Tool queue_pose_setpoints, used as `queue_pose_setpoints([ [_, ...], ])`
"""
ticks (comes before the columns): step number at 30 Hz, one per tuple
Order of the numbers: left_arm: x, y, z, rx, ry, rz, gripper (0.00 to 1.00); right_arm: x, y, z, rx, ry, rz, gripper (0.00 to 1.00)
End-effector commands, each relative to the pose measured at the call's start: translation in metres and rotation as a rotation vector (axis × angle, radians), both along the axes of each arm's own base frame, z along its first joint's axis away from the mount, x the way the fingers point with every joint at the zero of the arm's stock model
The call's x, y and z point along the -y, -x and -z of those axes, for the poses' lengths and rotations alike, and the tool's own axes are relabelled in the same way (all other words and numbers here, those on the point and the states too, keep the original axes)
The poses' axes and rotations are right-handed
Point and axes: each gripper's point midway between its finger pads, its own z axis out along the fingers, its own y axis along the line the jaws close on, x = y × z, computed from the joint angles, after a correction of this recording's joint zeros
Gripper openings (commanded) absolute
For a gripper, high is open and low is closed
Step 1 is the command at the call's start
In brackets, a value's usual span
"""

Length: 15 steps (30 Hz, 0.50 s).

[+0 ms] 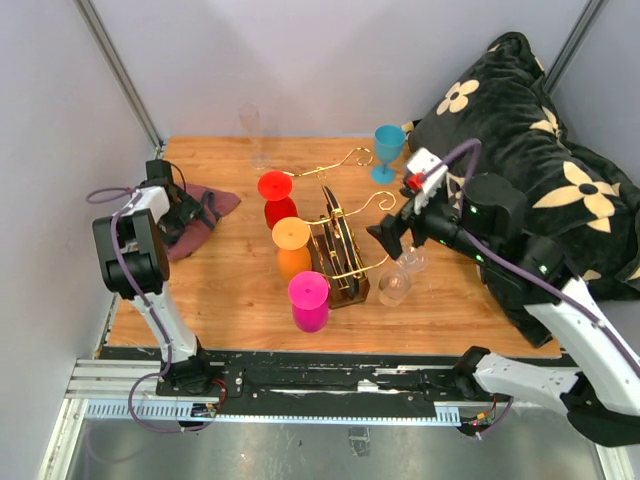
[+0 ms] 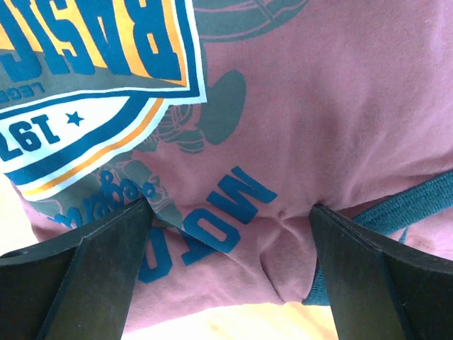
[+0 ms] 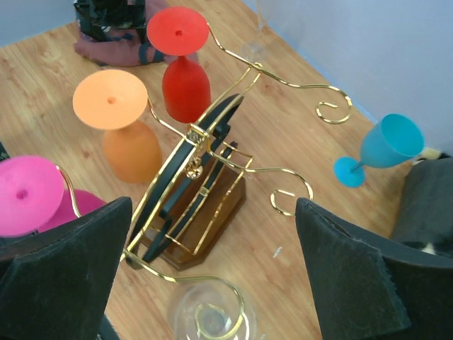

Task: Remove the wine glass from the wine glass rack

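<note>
The wine glass rack [image 1: 343, 262] [image 3: 200, 220] stands mid-table, a dark wooden base with gold wire arms. Red [image 1: 277, 197], orange [image 1: 292, 246] and pink [image 1: 309, 300] wine glasses hang upside down on its left arms. A clear wine glass [image 1: 394, 287] [image 3: 209, 319] hangs under the near right curl. My right gripper [image 1: 386, 238] [image 3: 214, 205] hovers open above the rack's right side, the clear glass just below its fingers [image 3: 67, 273]. My left gripper [image 1: 187, 213] [image 2: 230, 209] stands open at the far left over a pink printed cloth [image 2: 297, 106].
A blue wine glass [image 1: 388, 150] [image 3: 386, 146] stands upright behind the rack at the right. A tall clear glass [image 1: 252, 130] is at the back wall. A black flowered cushion [image 1: 530, 130] fills the right side. The pink cloth [image 1: 215, 205] lies at the left edge.
</note>
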Motion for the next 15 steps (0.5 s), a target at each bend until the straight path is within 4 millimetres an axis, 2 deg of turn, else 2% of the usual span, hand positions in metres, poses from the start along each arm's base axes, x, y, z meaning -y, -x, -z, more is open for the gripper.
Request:
queue_pose_setpoints([
  [1,-0.010,-0.034,0.018,-0.002,-0.009,0.038,1.00,-0.023,-0.006,0.015,-0.188,-0.018,0.014,0.99],
  [3,-0.017,-0.060,0.019,0.019,-0.019,0.049,1.00,-0.029,-0.016,0.014,-0.221,-0.055,0.054,0.98],
  [6,-0.021,-0.099,0.021,0.059,0.003,0.064,1.00,-0.025,-0.040,0.018,-0.255,-0.045,0.178,0.98],
  [8,-0.023,-0.128,0.016,0.123,0.010,0.074,0.99,-0.030,-0.048,0.019,-0.291,-0.055,0.178,0.98],
  [12,-0.030,-0.180,0.009,0.213,0.012,0.109,0.99,-0.056,-0.055,0.010,-0.341,-0.160,0.071,0.98],
  [14,-0.029,-0.202,-0.003,0.266,0.022,0.129,0.98,-0.073,-0.060,0.007,-0.375,-0.206,0.008,1.00],
  [15,-0.026,-0.209,-0.012,0.298,0.036,0.141,0.98,-0.080,-0.060,0.006,-0.395,-0.225,-0.020,0.97],
])
